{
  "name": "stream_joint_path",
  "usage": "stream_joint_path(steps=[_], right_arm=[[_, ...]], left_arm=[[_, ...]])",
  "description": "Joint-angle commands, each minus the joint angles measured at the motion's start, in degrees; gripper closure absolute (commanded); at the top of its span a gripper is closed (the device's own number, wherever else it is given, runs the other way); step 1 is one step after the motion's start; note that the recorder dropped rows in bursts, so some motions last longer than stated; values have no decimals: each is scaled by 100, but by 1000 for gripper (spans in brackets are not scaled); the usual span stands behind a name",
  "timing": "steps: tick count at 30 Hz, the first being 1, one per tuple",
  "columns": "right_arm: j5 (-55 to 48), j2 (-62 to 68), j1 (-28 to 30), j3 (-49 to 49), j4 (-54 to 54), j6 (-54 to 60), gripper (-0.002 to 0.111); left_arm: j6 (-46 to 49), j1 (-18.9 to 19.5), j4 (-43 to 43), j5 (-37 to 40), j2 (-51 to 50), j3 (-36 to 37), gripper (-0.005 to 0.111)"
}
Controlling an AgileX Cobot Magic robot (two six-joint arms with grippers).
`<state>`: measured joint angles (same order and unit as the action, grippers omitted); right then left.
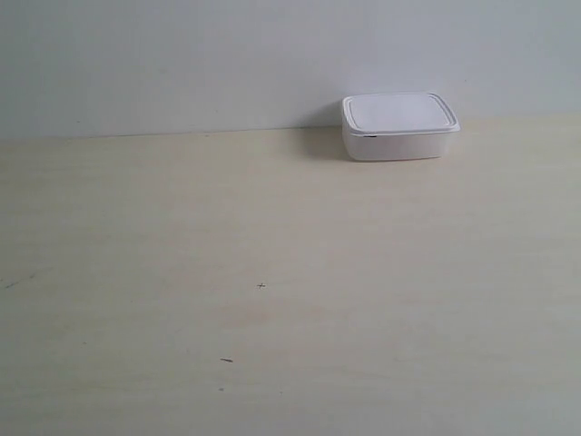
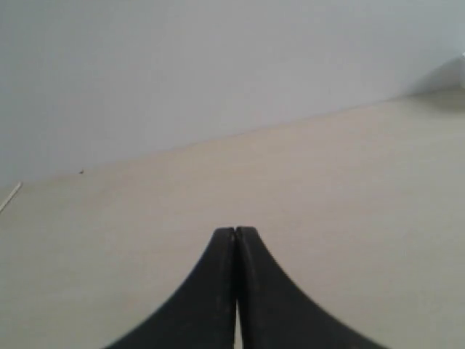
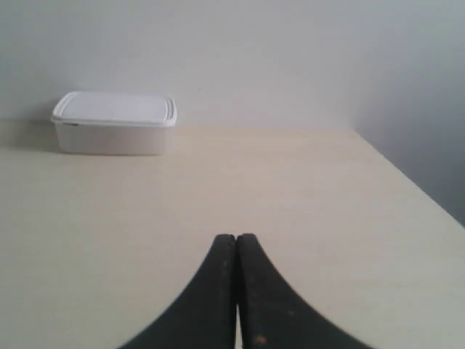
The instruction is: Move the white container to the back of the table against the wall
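Note:
The white container is a low lidded box at the back of the cream table, its rear side close to or touching the pale wall. The right wrist view shows the container far ahead of my right gripper, whose black fingers are shut together on nothing. My left gripper is likewise shut and empty over bare table; only a sliver of the container and its shadow reach that view's edge. Neither arm appears in the exterior view.
The table's side edge runs near the right gripper's side, with a drop beyond it. A few tiny dark specks mark the tabletop. A thin pale strip lies by the wall in the left wrist view.

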<state>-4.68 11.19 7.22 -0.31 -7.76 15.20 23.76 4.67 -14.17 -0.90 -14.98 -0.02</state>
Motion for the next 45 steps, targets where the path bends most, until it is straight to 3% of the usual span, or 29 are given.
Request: stream_joint_path(steps=[1,9,45], right_arm=[[-552,-29,-23,31,69,21,108],[-860,-29,-23,31,58,21,108],[-860,-29,-23,31,32,-22,108]], left_arm=[[9,10,6,288,-41,2,107],[9,10,6,1055,-31,2,107],[9,10,6,1066,-31,2,107]])
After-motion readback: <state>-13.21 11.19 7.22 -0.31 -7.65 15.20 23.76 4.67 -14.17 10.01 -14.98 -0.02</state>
